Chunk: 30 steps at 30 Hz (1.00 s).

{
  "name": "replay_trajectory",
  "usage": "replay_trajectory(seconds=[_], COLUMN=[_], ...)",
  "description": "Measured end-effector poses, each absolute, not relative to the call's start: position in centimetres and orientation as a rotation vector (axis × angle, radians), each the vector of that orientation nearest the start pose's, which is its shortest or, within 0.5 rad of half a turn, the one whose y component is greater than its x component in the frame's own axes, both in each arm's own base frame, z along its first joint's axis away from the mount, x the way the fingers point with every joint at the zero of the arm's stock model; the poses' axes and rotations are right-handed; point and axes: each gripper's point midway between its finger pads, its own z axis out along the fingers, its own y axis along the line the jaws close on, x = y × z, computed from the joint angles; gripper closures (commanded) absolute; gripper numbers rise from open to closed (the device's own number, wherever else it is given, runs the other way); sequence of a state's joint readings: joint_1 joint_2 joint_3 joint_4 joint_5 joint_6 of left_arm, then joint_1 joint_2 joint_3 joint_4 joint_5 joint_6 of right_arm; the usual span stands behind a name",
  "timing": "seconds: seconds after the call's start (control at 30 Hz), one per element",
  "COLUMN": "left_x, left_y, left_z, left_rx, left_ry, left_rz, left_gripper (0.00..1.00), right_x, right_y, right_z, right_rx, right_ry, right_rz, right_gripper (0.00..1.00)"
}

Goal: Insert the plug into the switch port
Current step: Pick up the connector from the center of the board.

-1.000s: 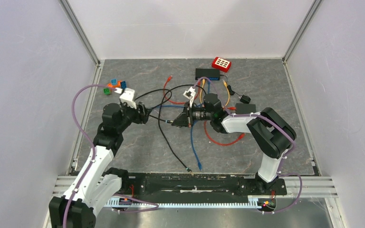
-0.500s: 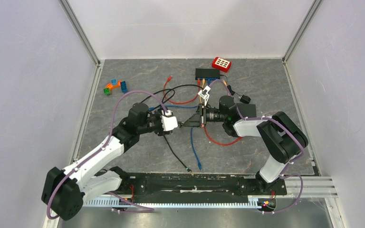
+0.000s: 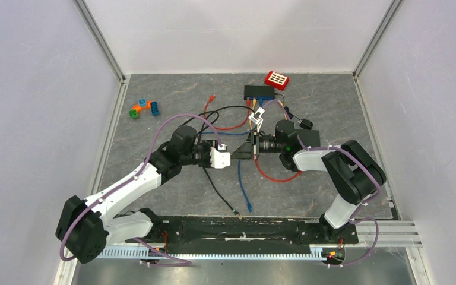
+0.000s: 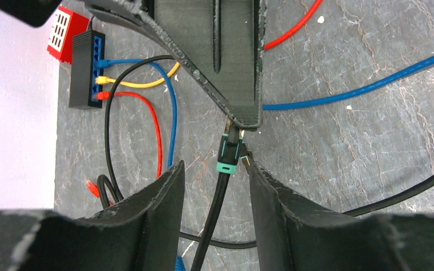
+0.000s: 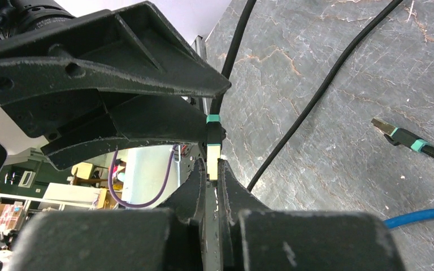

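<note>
Our right tool (image 5: 213, 169) pinches the black, teal-banded plug (image 4: 228, 152) by its tip; our left tool (image 4: 216, 168) flanks it, spread.

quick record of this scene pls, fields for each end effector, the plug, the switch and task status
left end effector: open, fingers either side of the black cable at the plug's rear, not gripping
right end effector: shut on the plug
plug: teal-banded, held between the two arms, away from the switch
switch: blue cable, yellow cable and red cable plugged in
task status: plug not yet inserted
</note>
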<state>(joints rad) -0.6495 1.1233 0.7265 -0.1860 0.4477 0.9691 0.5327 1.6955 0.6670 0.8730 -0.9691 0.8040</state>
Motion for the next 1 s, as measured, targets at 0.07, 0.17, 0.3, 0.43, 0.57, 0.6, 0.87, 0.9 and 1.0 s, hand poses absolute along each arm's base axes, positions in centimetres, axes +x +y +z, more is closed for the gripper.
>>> replay_trajectory(seconds=[0.07, 0.17, 0.3, 0.43, 0.57, 0.6, 0.87, 0.9, 1.0], left_x=[24.9, 24.5, 24.3, 24.3, 24.5, 24.5, 24.7, 24.7, 25.3], left_y=[-24.9, -25.1, -25.3, -25.2, -25.2, -25.2, -25.4, -25.4, -25.6], left_z=[15.5, 15.1, 14.8, 14.3, 14.0, 14.0, 14.1, 14.1, 14.6], left_rx=[1.705, 1.728, 1.745, 1.757, 1.769, 1.773, 1.785, 1.782, 1.738], left_ry=[1.246, 1.246, 1.25, 1.267, 1.268, 1.265, 1.245, 1.243, 1.254], left_rz=[-0.291, -0.301, -0.308, -0.307, -0.289, -0.286, -0.274, -0.272, -0.26], left_gripper=[0.52, 0.55, 0.62, 0.69, 0.86, 0.87, 0.98, 0.98, 0.98], right_x=[23.9, 23.9, 23.8, 23.8, 23.7, 23.8, 23.8, 23.9, 24.7], right_y=[32.9, 32.8, 32.8, 32.8, 32.8, 32.8, 32.7, 32.6, 32.1], right_z=[14.4, 14.3, 14.2, 14.2, 14.0, 14.0, 14.0, 14.0, 14.7], right_rx=[-0.572, -0.567, -0.564, -0.563, -0.559, -0.558, -0.556, -0.551, -0.505], right_ry=[1.948, 1.959, 1.965, 1.966, 1.98, 1.981, 1.982, 1.983, 1.985], right_rz=[1.743, 1.743, 1.744, 1.744, 1.746, 1.745, 1.742, 1.738, 1.703], right_gripper=[1.0, 1.0, 1.0, 1.0, 1.0, 1.0, 0.86, 0.82, 0.72])
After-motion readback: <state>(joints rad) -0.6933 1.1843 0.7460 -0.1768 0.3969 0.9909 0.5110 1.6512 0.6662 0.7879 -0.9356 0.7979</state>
